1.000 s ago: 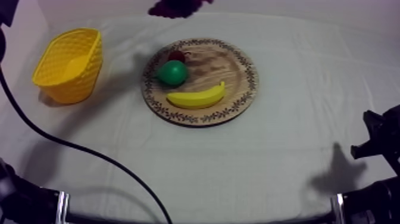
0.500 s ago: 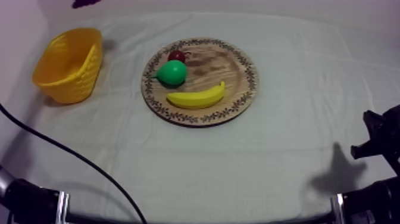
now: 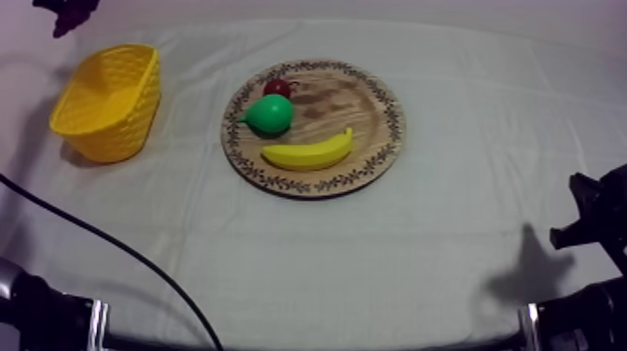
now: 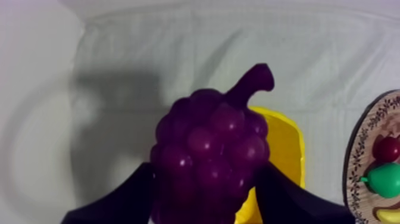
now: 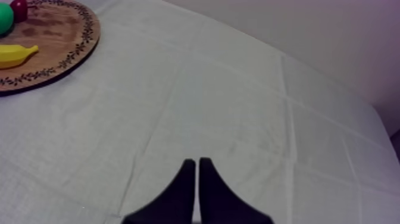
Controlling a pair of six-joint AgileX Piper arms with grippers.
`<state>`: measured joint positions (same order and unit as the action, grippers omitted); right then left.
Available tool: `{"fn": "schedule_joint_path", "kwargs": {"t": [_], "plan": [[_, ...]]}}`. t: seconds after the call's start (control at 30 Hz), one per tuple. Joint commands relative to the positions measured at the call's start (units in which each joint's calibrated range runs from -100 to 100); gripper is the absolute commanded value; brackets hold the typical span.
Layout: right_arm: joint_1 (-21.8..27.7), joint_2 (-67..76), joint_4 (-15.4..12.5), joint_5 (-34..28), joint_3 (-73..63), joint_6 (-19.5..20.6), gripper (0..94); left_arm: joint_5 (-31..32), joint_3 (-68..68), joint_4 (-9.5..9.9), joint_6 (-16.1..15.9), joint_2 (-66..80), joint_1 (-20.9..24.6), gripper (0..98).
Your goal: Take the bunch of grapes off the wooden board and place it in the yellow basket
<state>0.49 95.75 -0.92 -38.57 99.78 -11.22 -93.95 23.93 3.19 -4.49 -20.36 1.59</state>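
Note:
A purple bunch of grapes (image 4: 208,140) hangs in the air with my left gripper (image 4: 205,173) shut on it, one black finger at each side. Right beneath and behind the bunch is the yellow basket (image 4: 287,149). From above, the grapes (image 3: 67,14) hover past the far left corner of the basket (image 3: 107,98), which is empty. To the right lies the round wooden board (image 3: 373,103). My right gripper (image 5: 197,162) is shut on nothing, low over bare cloth at the right side of the table (image 3: 597,219).
On the board lie a green pear (image 3: 271,113), a small red fruit (image 3: 277,88) and a banana (image 3: 308,151). A black cable (image 3: 112,247) crosses the cloth at the near left.
The grapes, held in my left gripper, have travelled left from above the board's far edge to just beyond the basket. My right arm has stayed still.

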Motion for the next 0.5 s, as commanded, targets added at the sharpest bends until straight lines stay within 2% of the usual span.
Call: {"fn": "schedule_joint_path", "kwargs": {"t": [0.0,0.17,0.47], "plan": [[0.0,0.0,0.0,0.0,0.0,0.0,0.3,0.0,-1.1,-0.5,0.2,-0.4,0.0,42.8],[0.0,0.0,0.0,0.0,0.0,0.0,0.3,1.2,-6.4,-1.88,1.1,-1.6,-0.1,44.4],[0.0,0.0,0.0,0.0,0.0,0.0,0.3,7.9,-19.5,-4.81,1.7,-3.9,0.5,44.1]]}}
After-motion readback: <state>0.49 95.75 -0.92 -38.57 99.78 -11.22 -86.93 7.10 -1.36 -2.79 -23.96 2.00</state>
